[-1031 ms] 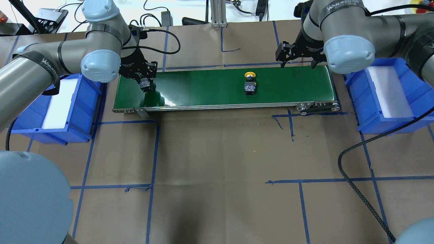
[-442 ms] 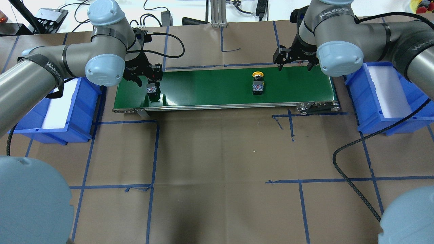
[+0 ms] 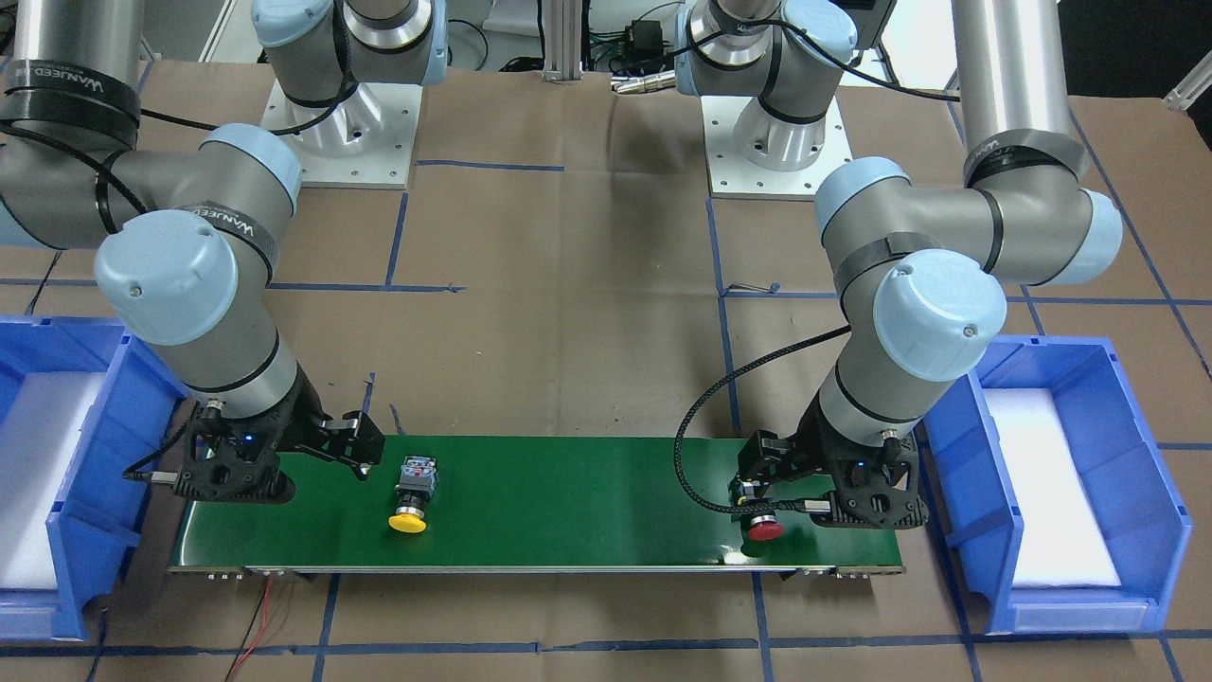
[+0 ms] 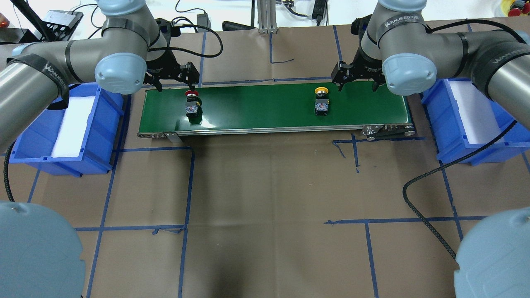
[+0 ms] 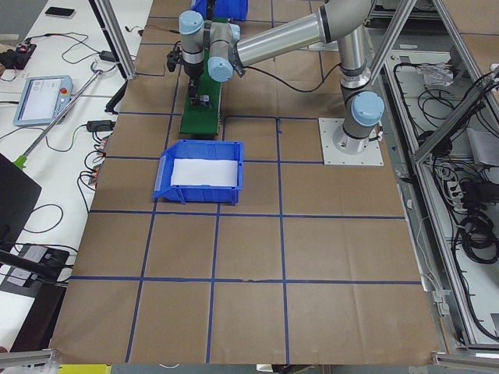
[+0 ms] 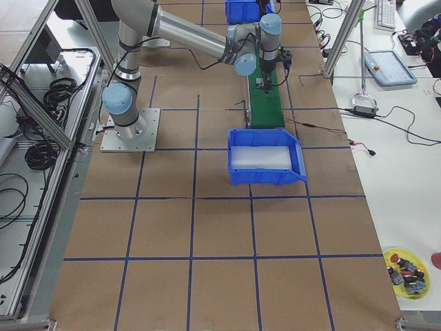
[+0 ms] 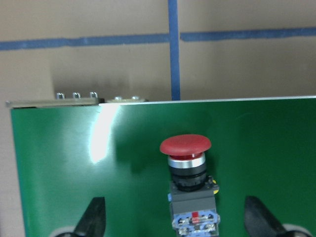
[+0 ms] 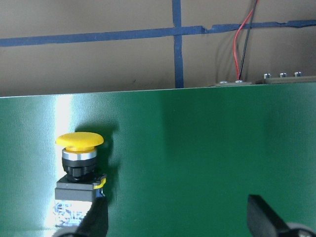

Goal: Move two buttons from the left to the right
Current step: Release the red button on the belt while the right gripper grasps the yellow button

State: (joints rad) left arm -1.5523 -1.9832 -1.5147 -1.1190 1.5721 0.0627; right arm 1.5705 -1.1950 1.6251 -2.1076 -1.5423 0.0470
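Observation:
The red button (image 4: 191, 104) lies on the left end of the green conveyor belt (image 4: 256, 107), cap toward the far edge. My left gripper (image 4: 175, 85) is open and empty above the belt's far edge. In the left wrist view the red button (image 7: 190, 190) lies between the spread fingertips (image 7: 93, 219), untouched. The yellow button (image 4: 321, 102) lies on the belt right of centre. My right gripper (image 4: 357, 83) is open and empty just to its right. In the right wrist view the yellow button (image 8: 79, 170) lies by the left finger (image 8: 96, 219). The front view shows the red button (image 3: 763, 524) and the yellow button (image 3: 412, 491).
A blue bin (image 4: 95, 136) with white foam stands at the belt's left end. A second blue bin (image 4: 451, 136) stands at the right end. Black cables (image 4: 430, 215) trail over the brown paper. Blue tape lines mark a grid.
My left gripper has set the red button on the belt, opened and drawn back to the far edge. The yellow button has moved right along the belt. My right gripper has shifted slightly left.

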